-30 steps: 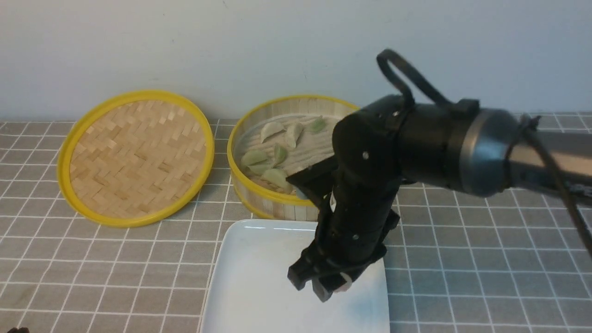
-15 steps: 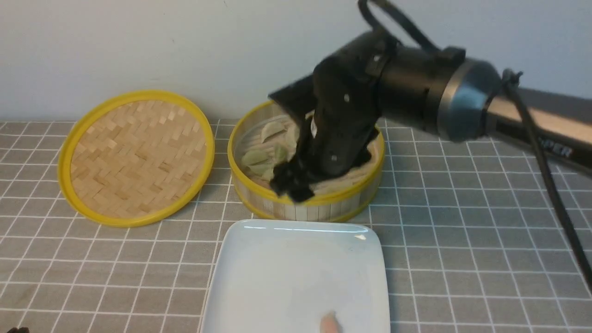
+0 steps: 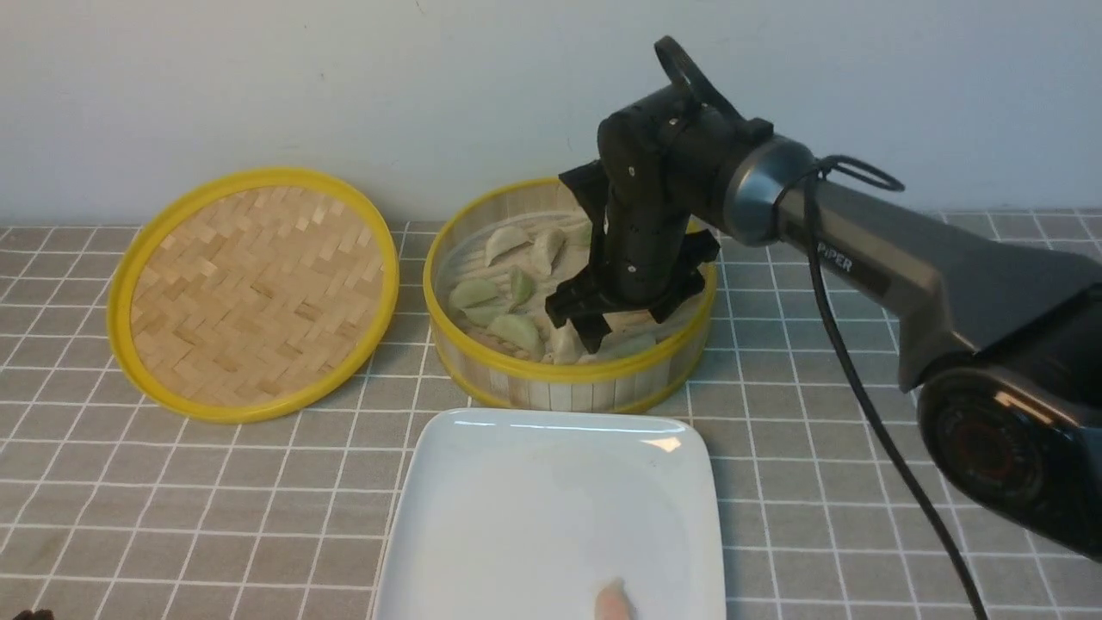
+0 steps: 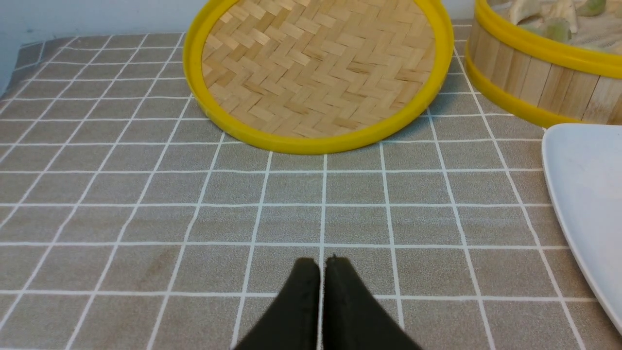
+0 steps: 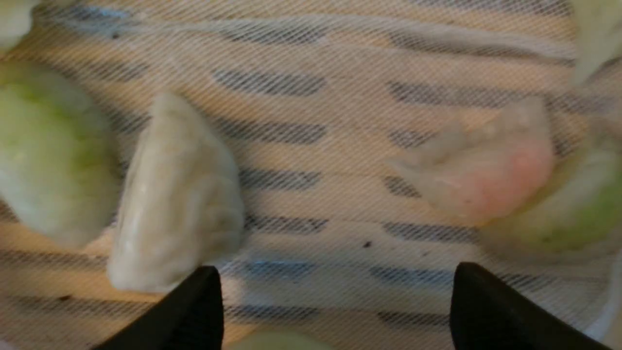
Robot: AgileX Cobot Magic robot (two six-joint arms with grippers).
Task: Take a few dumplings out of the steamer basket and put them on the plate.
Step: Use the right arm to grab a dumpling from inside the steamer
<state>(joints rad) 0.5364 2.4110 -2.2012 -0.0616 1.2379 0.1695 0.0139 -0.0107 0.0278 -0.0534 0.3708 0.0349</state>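
The steamer basket point(image 3: 568, 383) stands at the table's middle back and holds several pale green and cream dumplings point(image 3: 515, 328). My right gripper point(image 3: 620, 323) is open and empty, lowered inside the basket's near right part. In the right wrist view the gripper point(image 5: 335, 284) hangs over the cloth liner, with a cream dumpling point(image 5: 175, 204) by one fingertip point(image 5: 201, 296) and a pinkish dumpling point(image 5: 486, 175) farther off. The white plate point(image 3: 516, 508) lies in front of the basket, with one pinkish dumpling point(image 3: 613, 601) at its near edge. My left gripper point(image 4: 321, 265) is shut and empty over the tablecloth.
The woven bamboo lid point(image 3: 254, 293) leans against the wall to the left of the basket; it also shows in the left wrist view point(image 4: 316, 73). The basket's wall point(image 4: 534, 78) and the plate's edge point(image 4: 588, 194) show in that view too. A grey checked cloth covers the table.
My right gripper let go of the pinkish dumpling on the plate, rose, moved back over the basket and came down inside it with jaws open. The left arm has not moved.
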